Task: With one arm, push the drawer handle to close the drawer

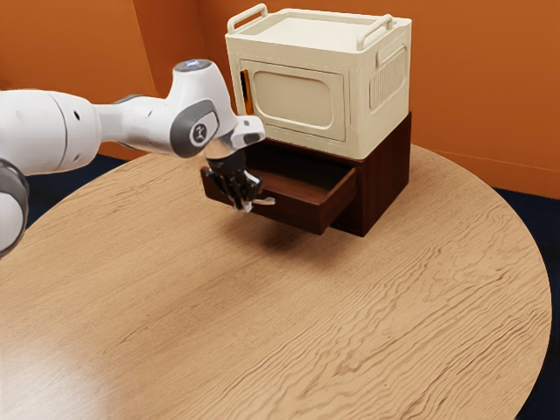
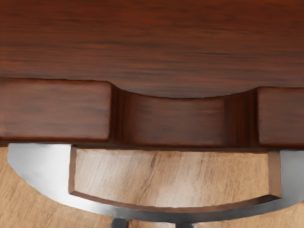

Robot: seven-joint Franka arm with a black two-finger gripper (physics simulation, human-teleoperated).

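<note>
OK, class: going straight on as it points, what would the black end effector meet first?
Pointing down, the end effector would probably meet the curved silver metal handle of the dark brown wooden drawer; depth is unclear, so it might slip past to the light wooden table.

One arm (image 1: 61, 131), one table (image 1: 262, 332), one cabinet (image 1: 385, 179), one drawer (image 1: 302, 214), one drawer handle (image 2: 35, 171), one cream box (image 1: 378, 122), two box rails (image 1: 376, 30)

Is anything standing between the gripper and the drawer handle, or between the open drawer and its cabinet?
Nothing visible does. The gripper is right at the handle, and I see no object between the open drawer and the dark cabinet it slides into. The gripper hides part of the drawer in the exterior view.
</note>
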